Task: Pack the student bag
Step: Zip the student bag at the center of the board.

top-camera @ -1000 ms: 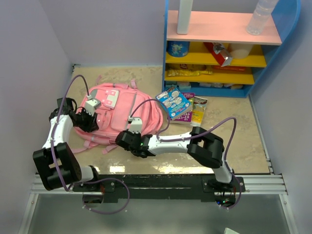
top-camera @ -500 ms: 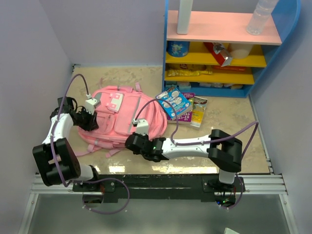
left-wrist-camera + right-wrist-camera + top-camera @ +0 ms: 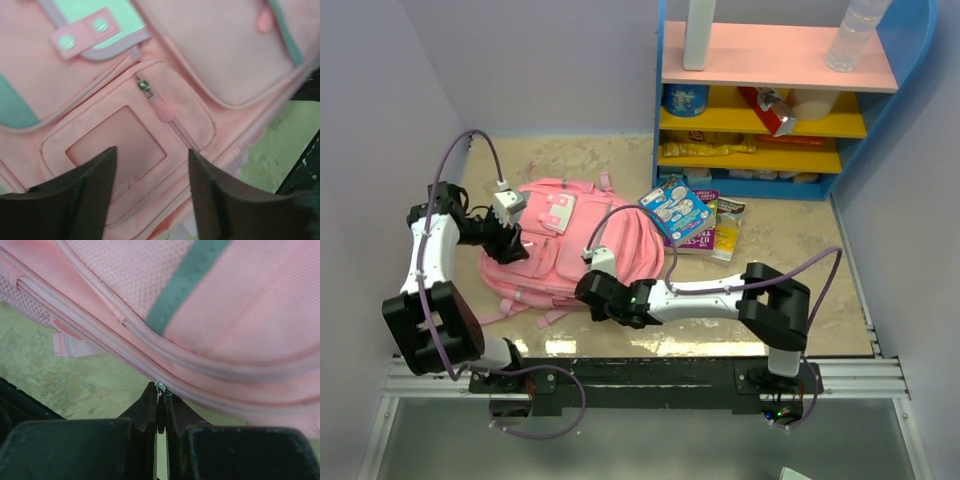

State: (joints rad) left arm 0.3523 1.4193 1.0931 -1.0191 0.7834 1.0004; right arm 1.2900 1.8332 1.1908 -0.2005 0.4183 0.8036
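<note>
Pink student bag [image 3: 565, 255]; right tool [image 3: 160, 392] pinching zipper pull [image 3: 160, 386], left tool [image 3: 152, 151] spread.

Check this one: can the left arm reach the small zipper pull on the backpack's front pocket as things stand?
Probably yes. The left gripper hangs open right over the front pocket of the pink backpack, and the zipper pull lies just beyond its fingertips with nothing between them.

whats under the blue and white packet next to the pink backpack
A flat purple printed packet pokes out beneath the blue and white packet; its covered part cannot be seen.
</note>
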